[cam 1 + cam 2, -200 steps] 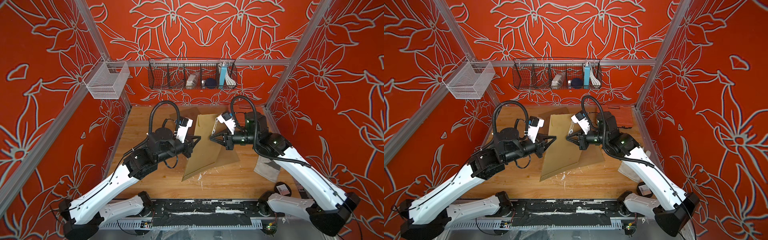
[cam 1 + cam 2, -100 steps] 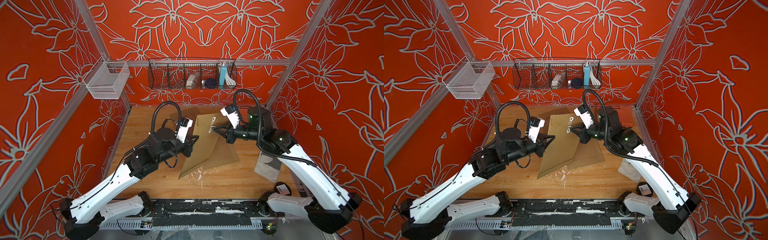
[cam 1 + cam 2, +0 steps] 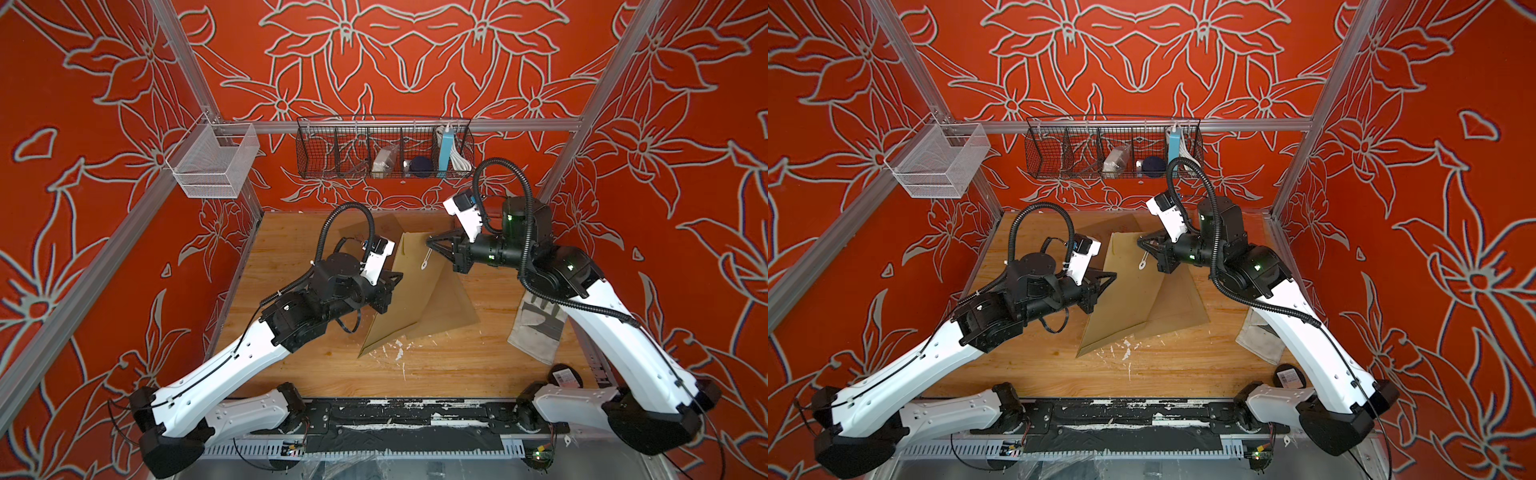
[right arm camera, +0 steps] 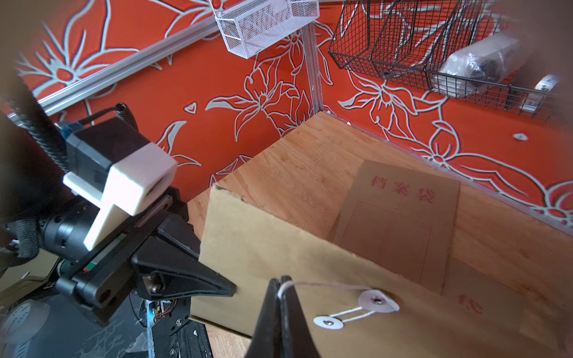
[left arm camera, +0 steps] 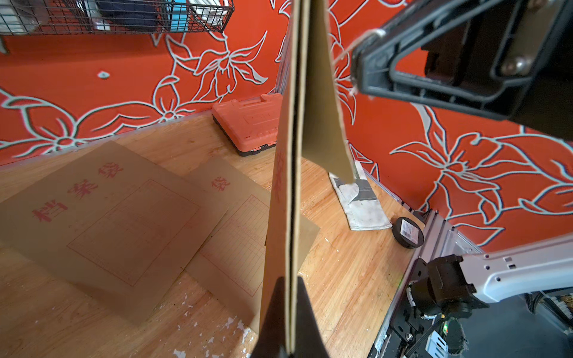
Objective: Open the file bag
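A brown paper file bag (image 3: 409,291) stands on edge over the wooden table, its lower corner near the boards. My left gripper (image 3: 397,276) is shut on its long edge; in the left wrist view the black fingers (image 5: 273,313) pinch the bag's edge (image 5: 282,186). At the bag's upper end my right gripper (image 3: 430,240) is shut on the white closure string (image 4: 325,284). The string runs taut from the right gripper (image 4: 280,288) to a white disc (image 4: 377,300) and still loops to a second disc (image 4: 328,322).
Two more file bags lie flat on the table (image 5: 108,210) (image 5: 242,238). An orange tool case (image 5: 248,124) sits at the back wall. A grey glove (image 3: 536,324) and a black puck (image 3: 563,376) lie at the right. A wire basket (image 3: 382,153) and a white mesh basket (image 3: 214,160) hang above.
My right gripper has pulled the string toward the back wall, away from the discs. The left gripper has kept the bag almost where it was.
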You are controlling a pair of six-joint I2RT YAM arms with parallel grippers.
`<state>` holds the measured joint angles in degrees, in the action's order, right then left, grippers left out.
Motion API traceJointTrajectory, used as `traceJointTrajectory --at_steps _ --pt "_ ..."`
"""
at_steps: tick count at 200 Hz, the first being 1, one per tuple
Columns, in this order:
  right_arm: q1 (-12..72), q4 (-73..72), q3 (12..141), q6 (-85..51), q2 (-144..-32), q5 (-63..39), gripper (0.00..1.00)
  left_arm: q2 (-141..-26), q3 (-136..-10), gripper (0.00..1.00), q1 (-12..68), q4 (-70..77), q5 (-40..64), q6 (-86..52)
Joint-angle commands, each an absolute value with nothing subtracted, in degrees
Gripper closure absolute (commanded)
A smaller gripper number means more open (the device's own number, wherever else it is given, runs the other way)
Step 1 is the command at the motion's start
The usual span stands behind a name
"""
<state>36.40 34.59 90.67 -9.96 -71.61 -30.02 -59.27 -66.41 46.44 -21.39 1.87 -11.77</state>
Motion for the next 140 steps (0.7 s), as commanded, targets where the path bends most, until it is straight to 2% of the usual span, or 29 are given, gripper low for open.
traceJointTrajectory --at_steps 1,55,140 --pt "36.74 36.11 93.39 -7.05 -72.16 -29.26 1.00 -58.04 -66.45 1.00 46.05 -18.92 2.34 -11.27" --pt "36.80 38.28 94.67 -3.59 -71.15 -24.04 1.00 -57.78 -65.83 1.00 46.07 -18.70 3.15 -11.69" --pt "36.73 35.03 88.90 -0.65 -67.23 -12.76 1.00 -57.14 -64.27 1.00 46.06 -17.34 8.50 -10.28"
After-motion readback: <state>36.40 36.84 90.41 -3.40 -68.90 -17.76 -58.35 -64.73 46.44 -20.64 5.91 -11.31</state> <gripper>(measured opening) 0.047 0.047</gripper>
